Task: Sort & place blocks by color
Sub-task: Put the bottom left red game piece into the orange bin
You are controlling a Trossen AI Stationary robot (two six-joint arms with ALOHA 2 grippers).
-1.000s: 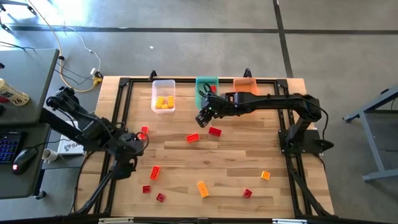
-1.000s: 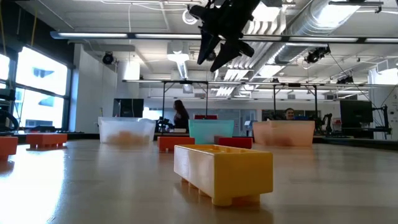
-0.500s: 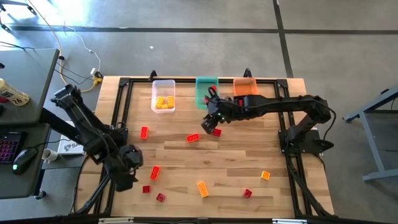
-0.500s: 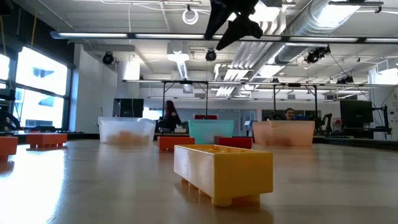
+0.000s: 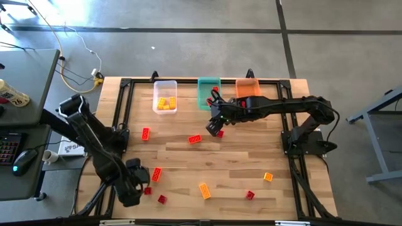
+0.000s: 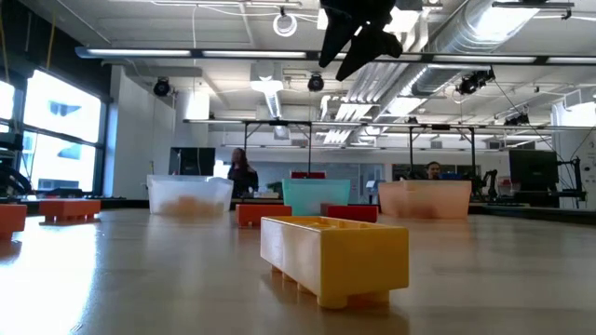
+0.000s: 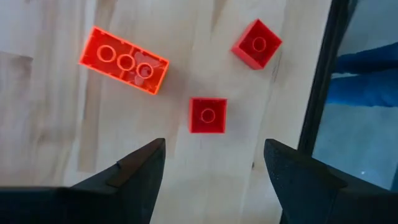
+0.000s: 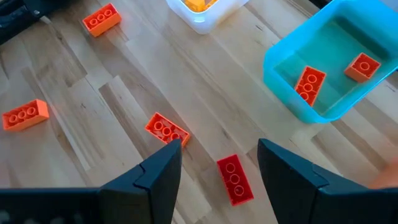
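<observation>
While the left gripper [image 5: 133, 188] hangs spread over the near-left table [image 5: 226, 157], its wrist view shows a small red block [image 7: 208, 115] between the fingers, another [image 7: 257, 43] and an orange one [image 7: 124, 60] beyond. Farther back, the right gripper [image 5: 216, 120], parted and empty, hovers above a red block [image 8: 235, 179] near the teal bin [image 8: 283, 74], whose two blocks its wrist view shows.

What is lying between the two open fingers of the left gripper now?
In the left wrist view, one small red square block lies on bare table just ahead of the gap of the open left gripper, untouched.
</observation>
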